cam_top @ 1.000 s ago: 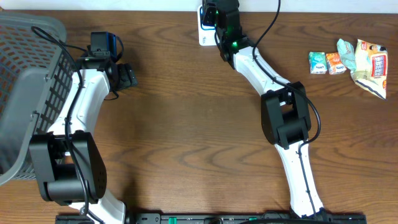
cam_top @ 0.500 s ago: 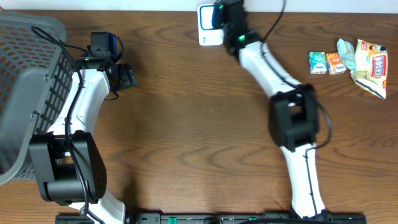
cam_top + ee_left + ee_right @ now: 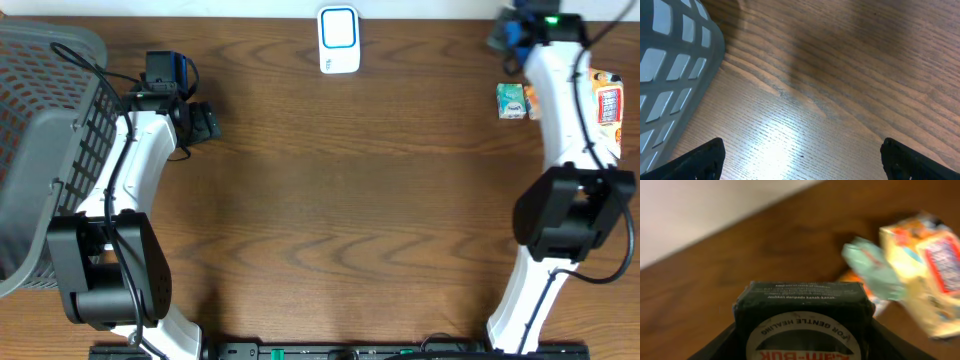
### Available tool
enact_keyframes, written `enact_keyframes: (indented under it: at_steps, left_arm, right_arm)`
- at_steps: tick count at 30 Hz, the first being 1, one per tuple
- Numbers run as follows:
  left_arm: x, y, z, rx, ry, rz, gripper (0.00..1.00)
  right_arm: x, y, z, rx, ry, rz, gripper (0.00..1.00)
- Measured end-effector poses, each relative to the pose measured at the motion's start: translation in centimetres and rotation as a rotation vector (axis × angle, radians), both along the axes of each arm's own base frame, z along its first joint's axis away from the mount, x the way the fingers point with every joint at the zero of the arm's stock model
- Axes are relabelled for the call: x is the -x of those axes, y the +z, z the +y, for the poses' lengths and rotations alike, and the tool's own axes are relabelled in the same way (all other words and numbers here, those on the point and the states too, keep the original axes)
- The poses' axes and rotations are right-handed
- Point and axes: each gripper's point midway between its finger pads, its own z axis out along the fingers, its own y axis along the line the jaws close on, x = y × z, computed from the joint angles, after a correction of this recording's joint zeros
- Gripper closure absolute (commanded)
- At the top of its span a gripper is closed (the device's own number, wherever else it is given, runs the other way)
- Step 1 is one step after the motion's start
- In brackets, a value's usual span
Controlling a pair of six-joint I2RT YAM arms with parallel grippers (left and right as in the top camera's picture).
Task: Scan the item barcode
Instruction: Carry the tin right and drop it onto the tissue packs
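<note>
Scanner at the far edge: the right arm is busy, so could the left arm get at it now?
Probably yes: bare table lies between the open left gripper and the scanner, and the right arm, holding a dark box, is off by the snacks. Its reach is unsure.

Table [image 3: 855, 70]: brown wood, grain running diagonally; bright glare patch [image 3: 772, 142] toward 7 o'clock.
Basket [image 3: 675, 60]: grey plastic lattice, its rounded corner filling the 10 o'clock area, shadow darkening the wood beside it.
Left gripper [image 3: 802, 161]: two dark fingertips [image 3: 702, 160] at 8 and 4 o'clock, spread wide, bare wood between them.
</note>
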Motion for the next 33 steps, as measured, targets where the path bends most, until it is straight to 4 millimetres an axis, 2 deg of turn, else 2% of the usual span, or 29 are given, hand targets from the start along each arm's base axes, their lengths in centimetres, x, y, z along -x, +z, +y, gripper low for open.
enact_keyframes:
  at_steps: [1, 3, 5, 8, 14, 20, 22, 24, 26, 30, 33]
  left_arm:
    - [0.0, 0.0, 0.0, 0.0, 0.0, 0.0, 0.02]
    - [0.0, 0.0, 0.0, 0.0, 0.0, 0.0, 0.02]
    - [0.0, 0.0, 0.0, 0.0, 0.0, 0.0, 0.03]
    - [0.0, 0.0, 0.0, 0.0, 0.0, 0.0, 0.02]
    - [0.0, 0.0, 0.0, 0.0, 0.0, 0.0, 0.03]
    - [0.0, 0.0, 0.0, 0.0, 0.0, 0.0, 0.02]
    - [0.0, 0.0, 0.0, 0.0, 0.0, 0.0, 0.03]
    - [0.0, 0.0, 0.0, 0.0, 0.0, 0.0, 0.03]
    - [0.0, 0.0, 0.0, 0.0, 0.0, 0.0, 0.02]
    - [0.0, 0.0, 0.0, 0.0, 0.0, 0.0, 0.02]
    - [0.0, 0.0, 0.0, 0.0, 0.0, 0.0, 0.02]
  right_arm:
    - [0.5, -0.4, -1.2, -0.002, -0.021, 0.02, 0.23]
    - [1.6, -1.1, -3.8, -0.005, -0.062, 0.058, 0.14]
    - [2.4, -1.5, -4.8, -0.01, -0.081, 0.085, 0.03]
    - [3.2, -1.8, -5.7, -0.014, -0.095, 0.115, 0.01]
    - [4.3, -2.6, -5.4, -0.045, -0.086, 0.169, 0.01]
    - [5.2, -3.2, -3.1, -0.147, -0.026, 0.211, 0.01]
    - [5.8, -2.4, -1.9, -0.193, 0.006, 0.213, 0.01]
    - [6.7, -0.8, -0.4, -0.233, 0.042, 0.202, 0.01]
    - [7.7, 1.9, 1.3, -0.262, 0.08, 0.171, 0.01]
    - [10.9, 8.1, 4.8, -0.292, 0.149, 0.092, 0.01]
    - [13.0, 11.0, 7.3, -0.303, 0.194, 0.057, 0.01]
